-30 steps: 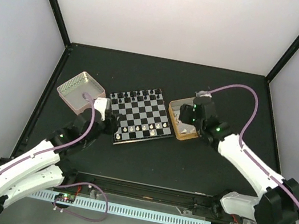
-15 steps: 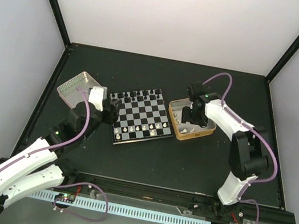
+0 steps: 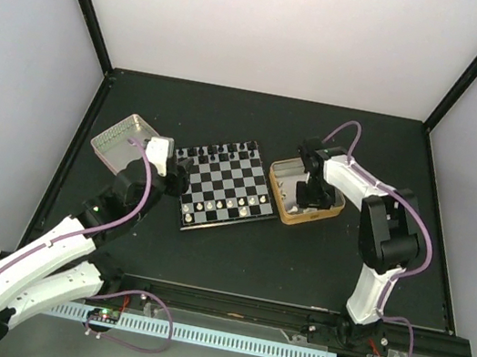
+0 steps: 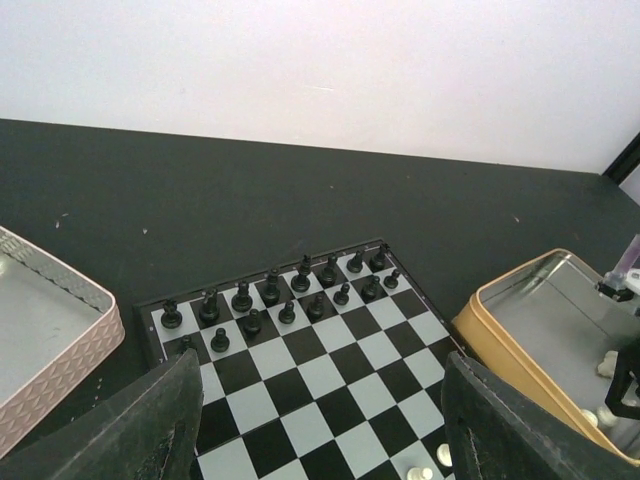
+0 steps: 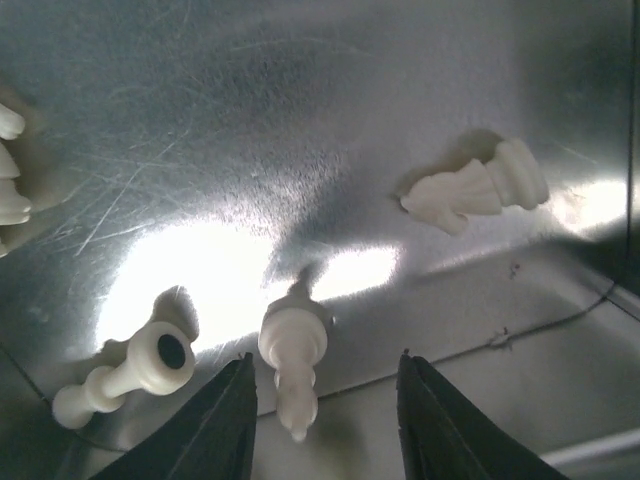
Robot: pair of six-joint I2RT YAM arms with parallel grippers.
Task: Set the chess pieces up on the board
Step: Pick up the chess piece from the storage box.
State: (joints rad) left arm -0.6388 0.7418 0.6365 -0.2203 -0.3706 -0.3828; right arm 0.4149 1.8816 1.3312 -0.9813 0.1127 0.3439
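Dark tabletop (image 4: 250, 190). Right end effector (image 5: 322, 420), unclenched, straddles a white chess piece (image 5: 292, 365) inside the gold-rimmed tin (image 5: 300, 120); left end effector (image 4: 320, 400), released, faces the board (image 4: 300, 362).

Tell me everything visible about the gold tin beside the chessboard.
The gold tin is a shallow, open square box with a tan-gold outer wall and a scratched, bare silvery metal floor. It lies flat on the dark table, slightly turned, close to the right side of the board. Several white chess pieces lie tipped over inside. The right gripper reaches into it, fingers apart around one piece.
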